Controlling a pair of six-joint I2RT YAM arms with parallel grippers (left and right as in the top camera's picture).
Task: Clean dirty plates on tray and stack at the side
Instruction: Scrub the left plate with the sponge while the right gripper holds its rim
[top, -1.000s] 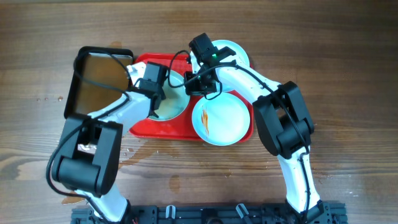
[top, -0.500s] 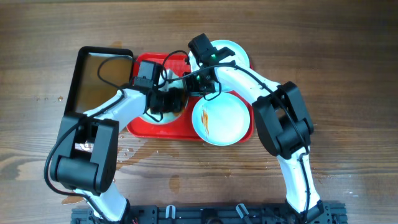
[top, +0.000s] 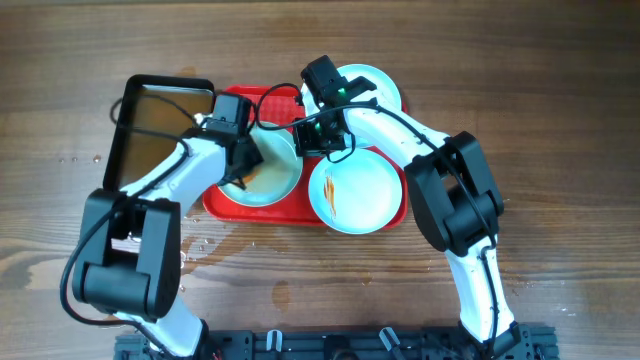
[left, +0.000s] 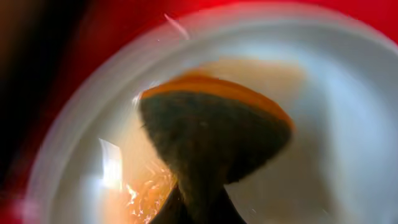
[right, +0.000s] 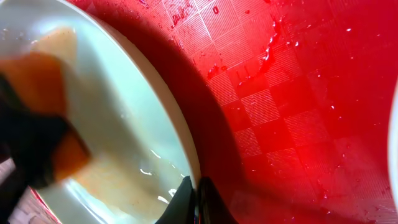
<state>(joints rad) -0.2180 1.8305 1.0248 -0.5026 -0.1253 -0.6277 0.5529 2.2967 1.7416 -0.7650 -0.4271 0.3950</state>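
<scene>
Your left tool (top: 243, 168) is clamped tight on a sponge (left: 211, 137), dark with an orange edge. The sponge bunches to a narrow neck where the tool (left: 189, 210) pinches it. Directly below this tool, the sponge's broad end presses flat against the inside of a plate (left: 348, 124). A brownish wet film lies on the plate around the sponge.

Your right tool (top: 315, 140) is closed as well. In its own wrist view, the tips (right: 196, 200) meet on that same plate's (right: 124, 112) rim. The plate curves away on one side of the tips, with the sponge (right: 37, 137) at the far end of it. On the tips' other side lies the wet, checkered floor of the tray (right: 280, 124).

From above, the plate (top: 280, 175) sits on the tray (top: 260, 212) between your two tools, the left tool over its bowl and the right at its edge. A streaked plate (top: 360, 190), marked with orange, lies just beside the right tool toward the robot's base. It overhangs the tray's corner. A third plate (top: 375, 85) lies beyond the right tool, partly under that arm.

Beside the left arm, away from the tray, a black pan (top: 150, 130) of brownish liquid stands on the worktop (top: 560, 100).
</scene>
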